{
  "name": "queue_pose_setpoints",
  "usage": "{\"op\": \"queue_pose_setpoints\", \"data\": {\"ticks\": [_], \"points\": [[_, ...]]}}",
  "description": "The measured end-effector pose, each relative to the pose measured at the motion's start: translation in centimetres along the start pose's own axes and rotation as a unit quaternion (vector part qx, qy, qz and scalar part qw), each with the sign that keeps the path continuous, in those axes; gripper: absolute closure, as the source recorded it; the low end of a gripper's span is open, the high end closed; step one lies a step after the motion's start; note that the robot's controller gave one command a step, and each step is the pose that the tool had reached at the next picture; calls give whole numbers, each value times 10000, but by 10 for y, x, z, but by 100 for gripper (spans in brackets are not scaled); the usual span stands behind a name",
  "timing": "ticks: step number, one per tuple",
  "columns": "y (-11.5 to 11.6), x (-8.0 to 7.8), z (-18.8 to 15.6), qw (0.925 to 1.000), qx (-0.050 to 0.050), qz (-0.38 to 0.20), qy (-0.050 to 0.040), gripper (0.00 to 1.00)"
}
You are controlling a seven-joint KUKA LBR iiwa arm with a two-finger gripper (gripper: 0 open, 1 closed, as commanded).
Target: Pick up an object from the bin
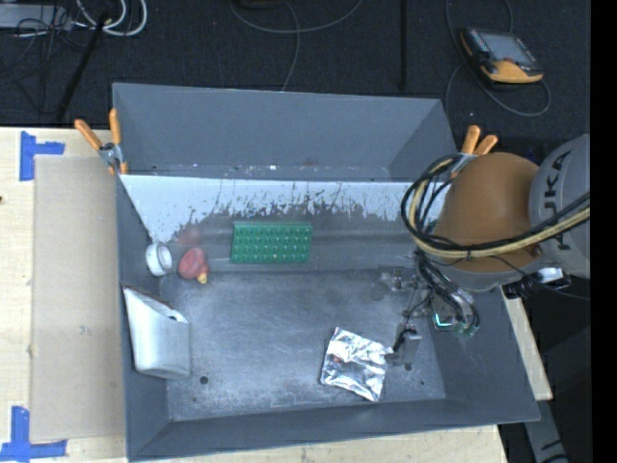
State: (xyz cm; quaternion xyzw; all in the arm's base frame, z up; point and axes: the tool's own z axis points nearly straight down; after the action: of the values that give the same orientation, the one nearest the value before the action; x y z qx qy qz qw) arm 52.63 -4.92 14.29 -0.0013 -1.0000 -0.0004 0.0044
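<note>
Claw just beside crumpled foil wad

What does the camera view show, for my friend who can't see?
The robot's gripper hangs in a grey metal bin beside a crumpled silver foil piece. Elsewhere lie a green studded plate, a small red lump, a white round cap and a white plastic scoop.

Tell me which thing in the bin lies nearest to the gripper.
The crumpled silver foil, just left of the gripper; the green studded plate and the white cup lie farther away.
</note>
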Motion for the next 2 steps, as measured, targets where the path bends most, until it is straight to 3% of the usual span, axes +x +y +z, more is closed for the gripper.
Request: {"op": "queue_pose_setpoints", "data": {"ticks": [1,2], "points": [[49,15,75,9857,-3,-1687,-7,0],[48,13,73,9855,8,-1694,-47,100]]}}
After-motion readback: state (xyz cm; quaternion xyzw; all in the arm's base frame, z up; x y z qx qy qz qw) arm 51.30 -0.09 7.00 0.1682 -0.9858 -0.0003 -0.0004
